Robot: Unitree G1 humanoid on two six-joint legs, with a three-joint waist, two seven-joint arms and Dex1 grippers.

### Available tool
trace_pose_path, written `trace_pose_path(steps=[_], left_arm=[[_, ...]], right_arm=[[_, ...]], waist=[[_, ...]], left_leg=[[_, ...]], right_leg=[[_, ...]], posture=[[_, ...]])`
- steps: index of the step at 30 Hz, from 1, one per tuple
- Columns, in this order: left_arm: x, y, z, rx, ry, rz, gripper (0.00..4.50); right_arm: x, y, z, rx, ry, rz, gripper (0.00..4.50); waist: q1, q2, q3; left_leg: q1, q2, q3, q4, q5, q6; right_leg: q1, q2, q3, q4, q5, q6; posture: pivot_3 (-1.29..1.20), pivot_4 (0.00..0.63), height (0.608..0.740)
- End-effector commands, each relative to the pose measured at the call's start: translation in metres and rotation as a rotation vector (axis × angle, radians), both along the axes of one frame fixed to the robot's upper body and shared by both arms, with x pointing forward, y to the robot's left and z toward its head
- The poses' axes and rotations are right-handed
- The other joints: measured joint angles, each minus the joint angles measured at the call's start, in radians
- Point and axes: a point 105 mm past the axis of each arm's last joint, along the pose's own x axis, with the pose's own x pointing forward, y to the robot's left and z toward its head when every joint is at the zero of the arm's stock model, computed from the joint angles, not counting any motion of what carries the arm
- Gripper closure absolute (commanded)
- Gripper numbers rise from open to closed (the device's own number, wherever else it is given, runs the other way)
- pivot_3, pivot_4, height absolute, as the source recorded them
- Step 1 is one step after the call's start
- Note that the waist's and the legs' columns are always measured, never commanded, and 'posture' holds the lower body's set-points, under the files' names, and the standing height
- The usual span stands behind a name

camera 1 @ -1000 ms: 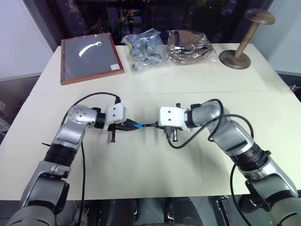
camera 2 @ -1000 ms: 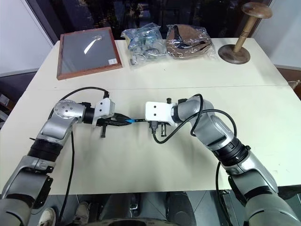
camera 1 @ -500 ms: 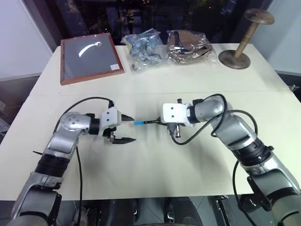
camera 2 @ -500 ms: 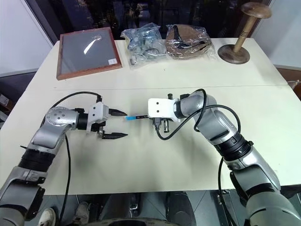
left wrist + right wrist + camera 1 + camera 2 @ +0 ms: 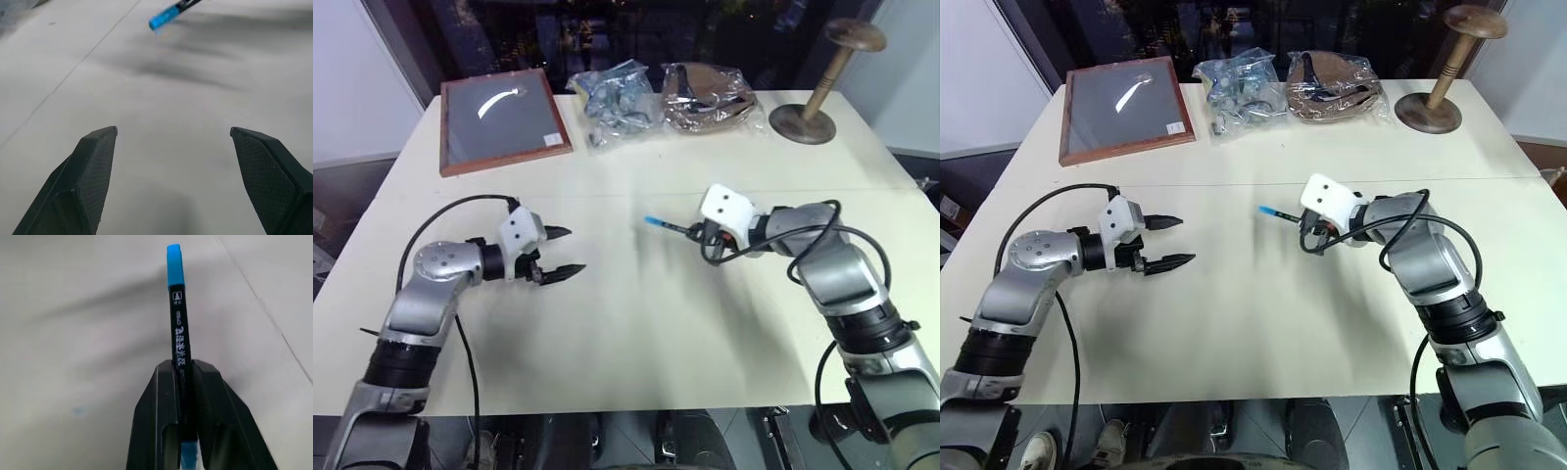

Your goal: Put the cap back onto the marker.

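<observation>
A: What's my right gripper (image 5: 182,369) doing?

B: Its jaws are pinched on the marker (image 5: 177,335), barrel poking out past the fingers toward the left, above the table (image 5: 636,343). The cap (image 5: 174,264) sits on the far tip, so I judge the job is done bar setting it down.

A: And the left gripper (image 5: 560,251)?

B: Spread wide and empty, well apart from the cap, which lies to its right and a bit farther off. I'd say it's standing clear.

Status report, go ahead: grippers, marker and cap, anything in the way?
Left gripper open, empty. Right gripper shut on marker, blue cap on its far end, above table. Nothing between them.
</observation>
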Motion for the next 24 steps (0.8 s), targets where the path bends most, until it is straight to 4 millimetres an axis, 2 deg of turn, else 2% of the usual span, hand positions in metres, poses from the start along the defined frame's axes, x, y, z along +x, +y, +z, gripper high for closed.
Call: trace_pose_path(steps=[1, 3, 6, 11, 24], left_arm=[[0.002, 0.002, 0.015, -0.054, -0.046, 0.065, 0.63], [0.002, 0.002, 0.015, -0.073, -0.041, 0.1, 0.63], [0.002, -0.001, 0.013, -0.087, -0.03, 0.122, 0.63], [0.0, -0.004, 0.012, -0.101, -0.018, 0.135, 0.63], [-0.002, -0.005, 0.013, -0.116, 0.005, 0.135, 0.63]], right_arm=[[-0.003, -0.022, 0.011, 0.047, -0.033, -0.157, 4.5], [-0.004, -0.041, 0.009, 0.07, -0.027, -0.293, 4.5], [-0.007, -0.06, 0.006, 0.097, -0.021, -0.429, 4.5], [-0.016, -0.079, -0.008, 0.082, -0.006, -0.544, 4.5], [-0.037, -0.083, -0.038, 0.122, 0.083, -0.635, 4.5]], waist=[[0.001, 0.0, 0.0], [0.001, 0.0, 0.0], [0.001, 0.0, 0.0], [0.0, 0.0, 0.0], [0.002, 0.0, 0.0]], left_leg=[[0.0, 0.0, 0.0, 0.0, 0.0, 0.0], [0.0, 0.0, 0.0, 0.0, 0.0, 0.0], [0.0, 0.0, 0.0, 0.0, 0.0, 0.0], [0.0, 0.0, 0.0, 0.0, 0.0, 0.0], [0.0, 0.0, 0.0, -0.001, 0.0, 0.0]], right_leg=[[0.0, 0.0, 0.0, 0.0, 0.0, 0.0], [0.0, 0.0, 0.0, 0.0, 0.0, 0.0], [0.0, -0.001, 0.0, 0.0, 0.0, 0.0], [0.0, 0.0, 0.0, 0.0, 0.0, 0.0], [0.0, 0.0, 0.001, -0.001, 0.0, 0.0]], posture=[[0.0, 0.15, 0.74], [0.0, 0.15, 0.74], [0.0, 0.15, 0.74], [0.0, 0.15, 0.74], [0.0, 0.15, 0.74]])
